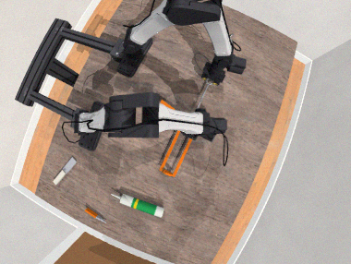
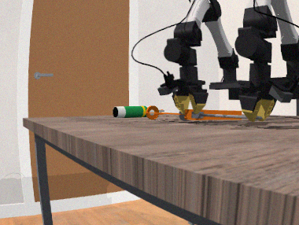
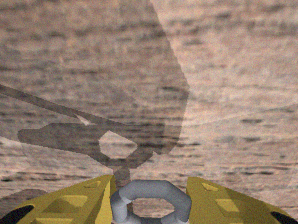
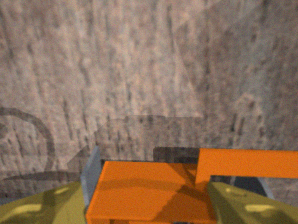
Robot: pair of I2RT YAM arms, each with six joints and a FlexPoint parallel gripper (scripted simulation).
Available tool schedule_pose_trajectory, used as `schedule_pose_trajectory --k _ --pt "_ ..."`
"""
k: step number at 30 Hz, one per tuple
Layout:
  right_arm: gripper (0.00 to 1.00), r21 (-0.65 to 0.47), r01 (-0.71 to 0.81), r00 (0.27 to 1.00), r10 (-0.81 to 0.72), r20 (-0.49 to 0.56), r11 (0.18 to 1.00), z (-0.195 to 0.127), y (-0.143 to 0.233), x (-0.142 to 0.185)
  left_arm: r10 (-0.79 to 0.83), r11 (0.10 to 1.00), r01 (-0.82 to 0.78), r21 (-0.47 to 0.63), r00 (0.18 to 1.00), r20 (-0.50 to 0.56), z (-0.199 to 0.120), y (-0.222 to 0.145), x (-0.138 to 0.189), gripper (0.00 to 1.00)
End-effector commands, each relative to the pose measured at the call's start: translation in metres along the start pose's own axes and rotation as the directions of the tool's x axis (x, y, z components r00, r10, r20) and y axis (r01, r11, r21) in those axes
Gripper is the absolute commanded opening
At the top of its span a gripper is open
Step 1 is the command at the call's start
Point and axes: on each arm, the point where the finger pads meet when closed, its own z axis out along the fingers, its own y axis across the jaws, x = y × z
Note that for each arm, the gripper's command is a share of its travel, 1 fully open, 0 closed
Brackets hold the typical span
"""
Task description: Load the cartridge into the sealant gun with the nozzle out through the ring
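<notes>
The orange sealant gun (image 1: 187, 147) (image 2: 214, 112) (image 4: 150, 192) lies on the table, its cradle without a cartridge. Its front ring (image 2: 153, 118) faces the cartridge side. My right gripper (image 1: 196, 136) (image 2: 190, 111) (image 4: 148, 190) is shut across the orange housing and the grey thumb plate (image 4: 90, 175), one finger behind the plate. My left gripper (image 1: 210, 82) (image 2: 257, 117) (image 3: 150, 184) is shut on the grey ring (image 3: 150, 189) at the plunger rod's rear end. The rod (image 1: 201, 96) stands far out behind the handle. The green and white cartridge (image 1: 147, 207) (image 2: 134, 112) lies apart on its side.
A light-handled scraper (image 1: 65, 171) and a small orange-handled tool (image 1: 94, 213) lie near the cartridge. The right arm passes over the gun's middle and hides part of it in the top view. The left arm stands behind it.
</notes>
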Motion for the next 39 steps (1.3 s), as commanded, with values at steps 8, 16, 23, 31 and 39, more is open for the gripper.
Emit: schedule_pose_trajectory --k 8,16,23,31,39 --pt "0.03 0.072 -0.003 1.0 0.005 -0.03 0.997 0.007 -0.025 0.003 -0.006 1.0 0.007 -0.002 0.993 0.116 0.002 -0.001 -0.043 0.0" --pt "0.03 0.072 -0.003 1.0 0.005 -0.03 0.997 0.007 -0.025 0.003 -0.006 1.0 0.007 -0.002 0.993 0.116 0.002 -0.001 -0.043 0.0" --pt "0.03 0.072 -0.003 1.0 0.005 -0.03 0.997 0.007 -0.025 0.003 -0.006 1.0 0.007 -0.002 0.993 0.116 0.002 -0.001 -0.043 0.0" --pt "0.03 0.072 -0.003 1.0 0.005 -0.03 0.997 0.007 -0.025 0.003 -0.006 1.0 0.007 -0.002 0.993 0.116 0.002 -0.001 -0.043 0.0" --pt "0.03 0.072 -0.001 1.0 0.003 -0.03 0.997 0.007 -0.024 0.003 0.024 0.999 -0.025 0.033 1.0 0.015 -0.018 -0.011 -0.013 0.0"
